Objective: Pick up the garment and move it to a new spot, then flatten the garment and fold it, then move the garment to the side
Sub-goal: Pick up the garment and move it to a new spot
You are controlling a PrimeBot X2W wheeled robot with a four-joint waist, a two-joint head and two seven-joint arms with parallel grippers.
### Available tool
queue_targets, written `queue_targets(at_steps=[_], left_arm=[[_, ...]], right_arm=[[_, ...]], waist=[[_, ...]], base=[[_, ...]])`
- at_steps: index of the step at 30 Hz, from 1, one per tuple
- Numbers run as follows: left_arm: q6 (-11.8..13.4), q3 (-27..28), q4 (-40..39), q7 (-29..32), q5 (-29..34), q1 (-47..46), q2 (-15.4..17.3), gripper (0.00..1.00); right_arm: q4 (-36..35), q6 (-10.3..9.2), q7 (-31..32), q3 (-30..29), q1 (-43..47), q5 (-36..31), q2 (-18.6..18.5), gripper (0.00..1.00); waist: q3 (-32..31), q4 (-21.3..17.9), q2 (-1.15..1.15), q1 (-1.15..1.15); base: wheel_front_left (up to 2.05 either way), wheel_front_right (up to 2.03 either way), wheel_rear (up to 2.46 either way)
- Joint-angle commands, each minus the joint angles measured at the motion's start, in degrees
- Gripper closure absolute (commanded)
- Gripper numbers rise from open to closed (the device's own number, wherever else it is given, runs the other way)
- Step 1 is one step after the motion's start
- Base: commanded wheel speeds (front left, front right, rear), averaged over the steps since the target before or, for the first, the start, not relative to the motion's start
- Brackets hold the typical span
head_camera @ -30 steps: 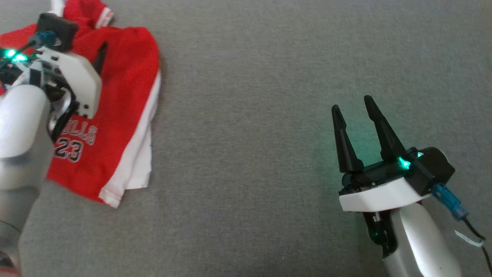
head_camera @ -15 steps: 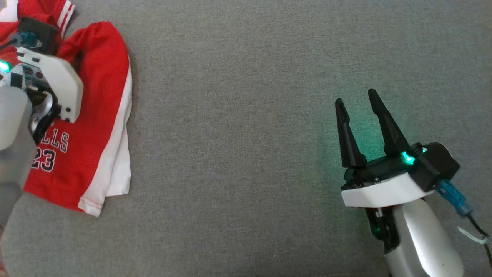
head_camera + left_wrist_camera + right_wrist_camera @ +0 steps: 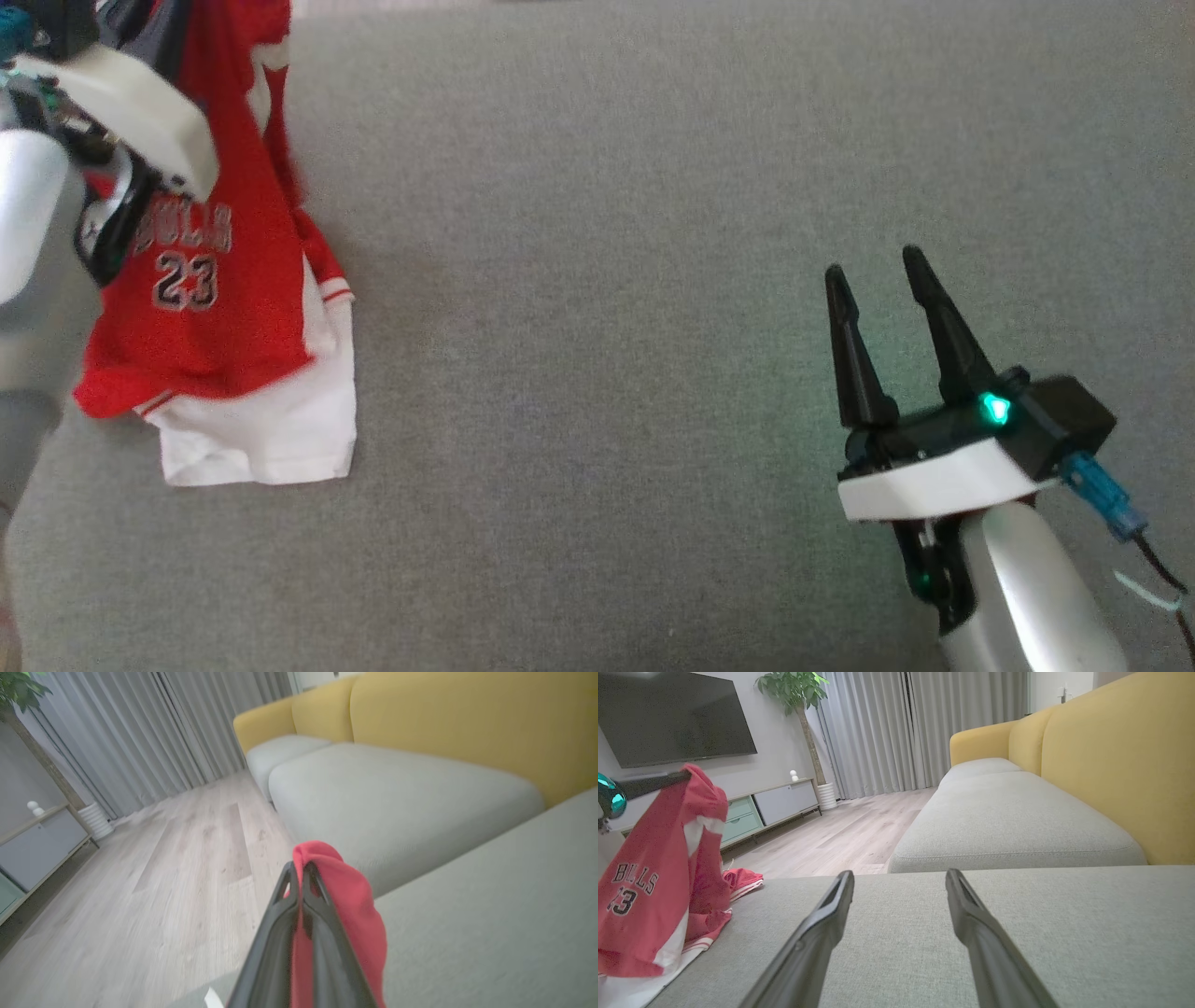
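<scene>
Head view: the garment, a red jersey with white panels, hangs at the far left below the left forearm. Its white lower edge lies on the grey sofa seat. The right end effector hovers well apart over bare cushion, fingers spread and holding nothing, probably parked clear until flattening.

Left wrist view: the left end effector is pressed together on a bunch of red cloth that spills over to the right of the tips. Pinching one high edge lets the rest drop straight for carrying, I'd judge.

Right wrist view: the jersey drapes at the left, print facing this way, hem bunched on the seat. The lift is not complete. Open cushion ahead looks like the likely new spot.
</scene>
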Motion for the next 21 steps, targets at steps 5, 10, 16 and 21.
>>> queue_targets(at_steps=[5, 10, 16, 21], left_arm=[[1.39, 4.47, -6.85, -3.41, -2.41, -1.05, 0.75, 1.0], [3.69, 4.87, -15.03, -2.75, -4.37, 2.27, -0.56, 1.0], [7.09, 3.57, -25.0, 0.57, -5.71, 5.95, -2.65, 1.0], [9.13, 1.58, -29.88, 2.55, -6.02, 7.46, -5.9, 1.0]], right_arm=[[-0.84, -0.04, -0.61, 0.63, 1.99, 1.19, -0.11, 0.0], [-0.89, -0.04, -0.61, 1.2, 3.17, 1.62, -0.11, 0.0], [-1.84, -0.04, -0.61, 1.65, 2.79, 2.39, -0.11, 0.0], [-3.01, -0.04, -0.61, 2.76, 1.35, 3.54, -0.11, 0.0]], waist=[[-5.39, 1.36, 0.0, 0.01], [-7.53, 0.59, 0.0, 0.01], [-7.42, -3.19, 0.0, 0.01], [-5.99, -8.74, 0.0, 0.01]], base=[[0.0, 0.0, 0.0], [0.0, 0.0, 0.0], [0.0, 0.0, 0.0], [0.0, 0.0, 0.0]])
